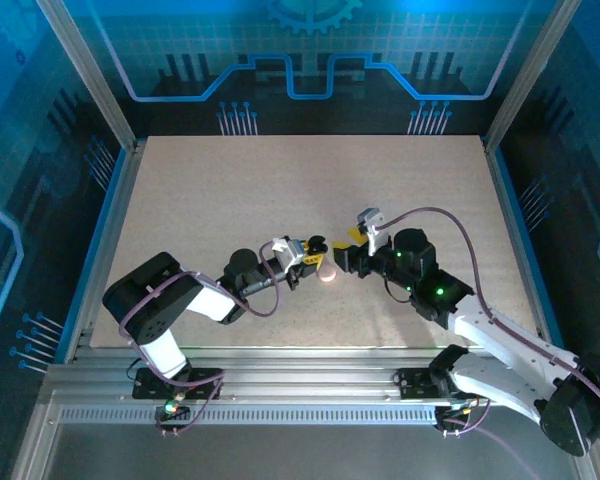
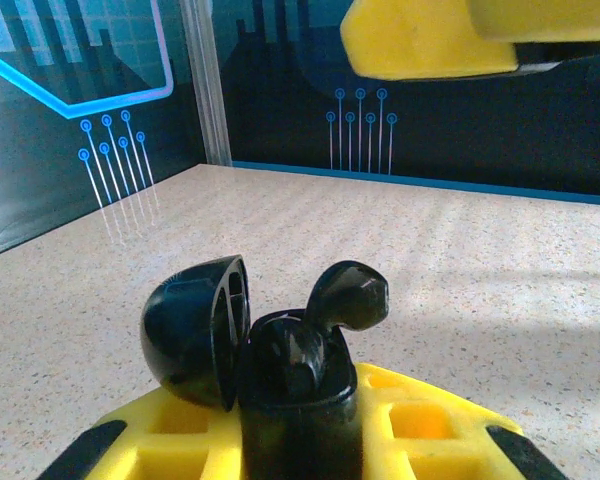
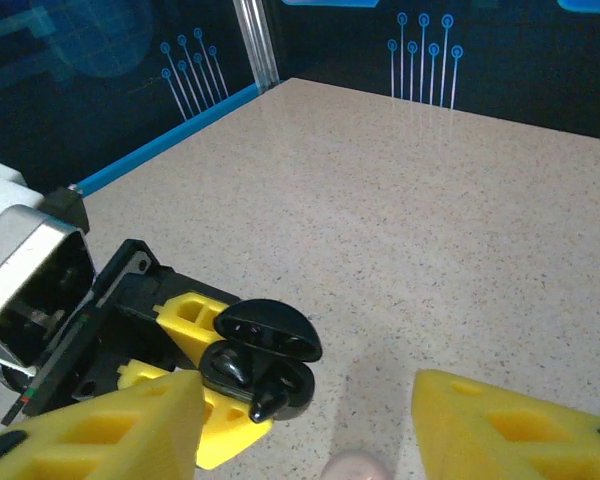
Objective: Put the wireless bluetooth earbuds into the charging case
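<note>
Left gripper [image 2: 300,440] is clamped on the open case [image 2: 290,375]; black earbud [image 2: 348,295] is lodged in it, sticking up, not yet seated. Right gripper [image 3: 305,400] is spread, empty. Pale piece [image 3: 355,466] on table [image 3: 430,200], unidentified

Robotics lab test cell. Evidence: 2 table-mounted robot arms, left arm [image 1: 215,300] and right arm [image 1: 500,345], bolted to slotted aluminium rail [image 1: 300,385]. Speckled tabletop [image 1: 280,190] enclosed by aluminium-profile posts [image 1: 85,70]. Blue circuit-pattern backdrop panels [image 1: 180,40] on 3 sides.
</note>
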{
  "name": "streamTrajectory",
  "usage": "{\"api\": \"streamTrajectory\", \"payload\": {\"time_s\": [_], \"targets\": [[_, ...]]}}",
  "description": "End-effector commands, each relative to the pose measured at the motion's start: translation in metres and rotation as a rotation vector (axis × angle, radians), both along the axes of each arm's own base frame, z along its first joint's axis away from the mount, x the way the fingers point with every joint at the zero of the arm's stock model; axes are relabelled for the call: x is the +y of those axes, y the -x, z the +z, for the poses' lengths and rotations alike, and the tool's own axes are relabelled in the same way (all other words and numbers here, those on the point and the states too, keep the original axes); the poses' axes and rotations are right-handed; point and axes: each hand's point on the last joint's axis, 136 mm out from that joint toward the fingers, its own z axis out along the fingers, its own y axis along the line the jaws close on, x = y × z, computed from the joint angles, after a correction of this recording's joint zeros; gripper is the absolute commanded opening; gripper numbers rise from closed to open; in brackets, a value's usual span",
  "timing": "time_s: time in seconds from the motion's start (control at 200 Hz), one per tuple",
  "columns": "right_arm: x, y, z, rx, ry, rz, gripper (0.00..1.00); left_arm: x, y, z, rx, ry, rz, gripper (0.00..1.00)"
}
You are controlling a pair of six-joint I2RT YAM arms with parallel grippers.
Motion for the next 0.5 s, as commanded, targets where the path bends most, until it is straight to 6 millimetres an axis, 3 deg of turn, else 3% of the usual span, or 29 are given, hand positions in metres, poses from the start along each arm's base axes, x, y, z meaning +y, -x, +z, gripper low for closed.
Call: {"api": "streamTrajectory", "payload": {"time_s": [0.0,0.25,0.495], "targets": [[0.004,0.012,0.008,-0.054,-0.031,0.143,0.68,-0.002,0.011,0.016,-0.057,0.024,-0.043,0.21],[0.004,0.021,0.005,-0.126,-0.001,0.272,0.72,-0.007,0.012,0.024,-0.078,0.037,-0.074,0.21],[0.017,0.017,-0.001,-0.057,-0.012,0.362,0.74,-0.008,0.014,0.026,-0.081,0.039,-0.085,0.21]]}}
